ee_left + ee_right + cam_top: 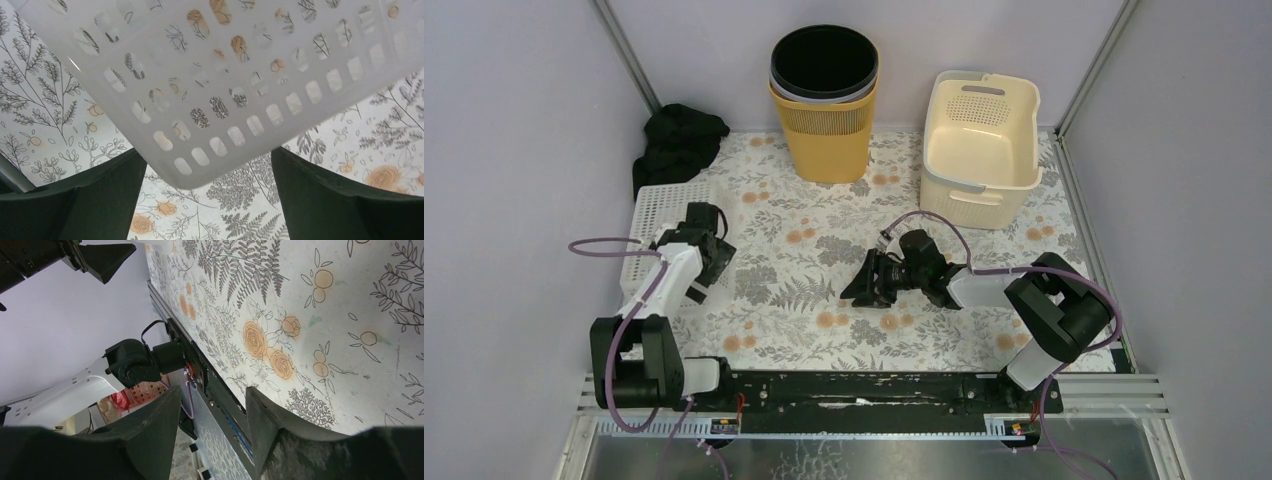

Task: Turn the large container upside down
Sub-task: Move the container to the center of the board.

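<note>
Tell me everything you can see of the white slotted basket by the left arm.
The white slotted basket looks like thin, see-through plastic: rectangular, rounded corners, rows of oval slots. It lies at the table's left edge near the black cloth, partly hidden by the left arm. The left gripper's open fingers flank one corner without clamping it. Which way up, I cannot tell.

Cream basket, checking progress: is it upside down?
No, the cream basket stands upright with its open top facing up.

We log the cream basket [980,150] as matt perforated plastic, the white tray [165,80] as smooth slotted plastic, the black cloth [679,140] as crumpled fabric, and the floral table cover [814,250] as smooth and matt.
</note>
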